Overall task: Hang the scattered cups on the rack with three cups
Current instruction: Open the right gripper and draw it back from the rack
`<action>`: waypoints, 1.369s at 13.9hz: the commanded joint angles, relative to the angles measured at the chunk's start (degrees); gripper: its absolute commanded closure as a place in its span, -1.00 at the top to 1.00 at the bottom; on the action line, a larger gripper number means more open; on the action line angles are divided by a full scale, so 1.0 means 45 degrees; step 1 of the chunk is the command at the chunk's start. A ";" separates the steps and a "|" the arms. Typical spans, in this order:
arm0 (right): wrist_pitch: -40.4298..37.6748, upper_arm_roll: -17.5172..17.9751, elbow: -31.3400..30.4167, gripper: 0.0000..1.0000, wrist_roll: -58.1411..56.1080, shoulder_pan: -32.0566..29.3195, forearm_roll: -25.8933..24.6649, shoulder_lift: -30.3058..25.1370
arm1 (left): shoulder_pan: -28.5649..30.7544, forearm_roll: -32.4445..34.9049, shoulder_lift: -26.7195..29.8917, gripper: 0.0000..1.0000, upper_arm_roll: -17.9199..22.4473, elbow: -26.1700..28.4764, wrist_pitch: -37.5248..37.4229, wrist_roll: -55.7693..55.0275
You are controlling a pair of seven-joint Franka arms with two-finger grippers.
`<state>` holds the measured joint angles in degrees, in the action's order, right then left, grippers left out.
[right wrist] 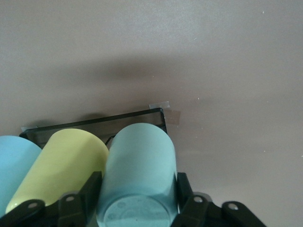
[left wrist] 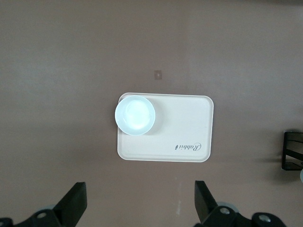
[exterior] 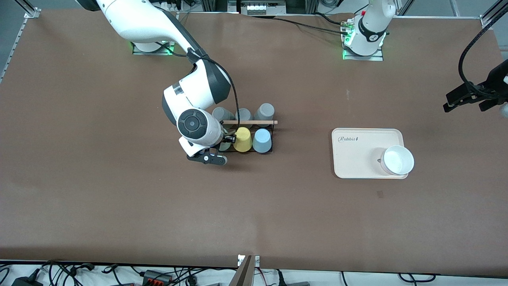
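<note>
- The right gripper (right wrist: 137,198) was down at the rack (exterior: 248,135), at the end toward the right arm's side of the table, with its fingers (right wrist: 90,191) on either side of the mint green cup (right wrist: 137,175).
- The fingers lay against the cup's walls near its base; whether they were pinching it or had just let go could not be told.
- That mint cup sat upside down in the rack's row nearer the front camera, just beside the yellow cup (exterior: 242,139), which stood next to the light blue cup (exterior: 262,140).
- Three grey cups (exterior: 264,112) stood in the rack's farther row, and the wooden rod (exterior: 250,122) ran across the top between the two rows.
- The left gripper (left wrist: 137,205) waited high over the table's left-arm end, its fingers spread wide and holding nothing.
- Below it lay the cream tray (exterior: 357,153), carrying a white bowl (exterior: 397,159) at its corner nearer the front camera.
</note>
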<state>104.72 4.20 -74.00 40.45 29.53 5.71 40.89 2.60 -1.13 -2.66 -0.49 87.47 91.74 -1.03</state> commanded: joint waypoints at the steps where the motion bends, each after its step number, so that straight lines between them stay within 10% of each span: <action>1: -0.0225 -0.0055 0.0527 1.00 0.0114 -0.0154 0.0216 -0.0003 | 0.0027 -0.0140 0.0104 1.00 0.0030 0.0073 -0.0094 0.0093; 19: -0.2920 -0.0056 0.2188 1.00 -0.7423 -0.6696 -0.0878 -0.3382 | 0.0027 -0.0140 0.0143 1.00 0.0030 0.0073 -0.0114 0.0053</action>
<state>92.80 2.90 -64.13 10.30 1.16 2.18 26.88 2.63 -1.13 -2.66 -0.47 87.51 91.68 -1.03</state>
